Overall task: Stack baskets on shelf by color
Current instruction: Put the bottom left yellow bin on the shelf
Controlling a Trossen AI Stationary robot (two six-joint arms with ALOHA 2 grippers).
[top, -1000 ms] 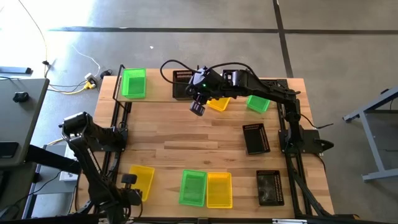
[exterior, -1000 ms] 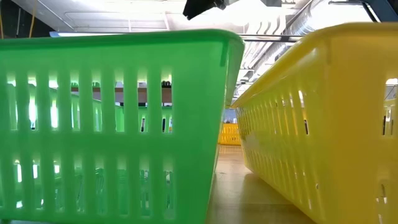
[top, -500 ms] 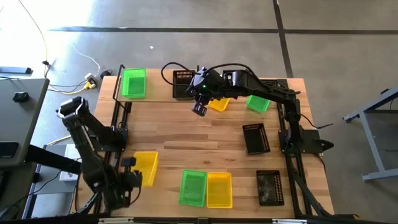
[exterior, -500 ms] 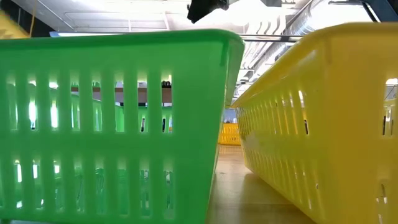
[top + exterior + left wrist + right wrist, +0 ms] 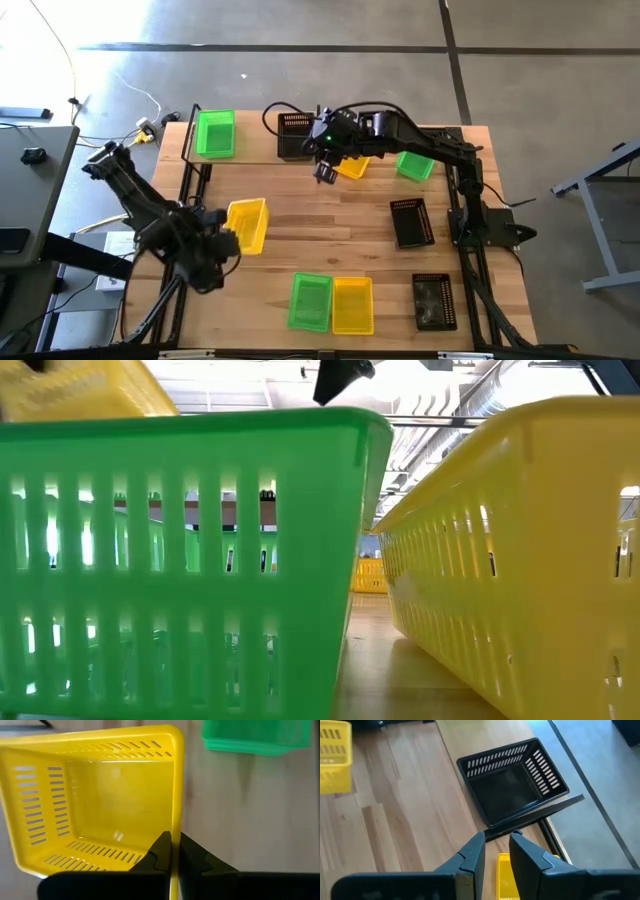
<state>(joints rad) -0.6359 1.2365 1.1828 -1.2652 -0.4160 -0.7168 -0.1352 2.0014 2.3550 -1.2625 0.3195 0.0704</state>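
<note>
My left gripper [image 5: 226, 242] is shut on a yellow basket [image 5: 248, 224], which is in the air over the table's left middle and shows at the top of the low view [image 5: 85, 388]. My right gripper [image 5: 324, 171] hovers at the shelf's [image 5: 250, 142] near edge. Its fingers are narrowly open [image 5: 496, 851] over the edge of another yellow basket [image 5: 353, 166]. That basket sits askew beside a black basket [image 5: 293, 135], seen close in the right wrist view [image 5: 512, 780]. One green basket [image 5: 214, 133] rests on the shelf's left end, and another [image 5: 414, 166] sits toward its right. My left gripper pinches the top edge of one side wall [image 5: 174, 837] of the yellow basket, with one finger inside and one outside. The basket is lifted clear of the table with its open side toward the wrist camera. My right gripper: I cannot tell whether its fingers touch the yellow edge [image 5: 503, 870] below them.
A green basket [image 5: 310, 301] and a yellow basket [image 5: 352, 305] stand side by side at the near edge and fill the low view [image 5: 180, 560] [image 5: 520, 560]. Two black baskets [image 5: 412, 222] [image 5: 433, 300] stand on the right. Bare wood lies in the middle.
My left arm has lifted the yellow basket off the table's near-left corner and carried it up and toward the far edge, to the left middle. My right gripper has shifted slightly toward the far edge. The yellow basket under it has stayed put.
</note>
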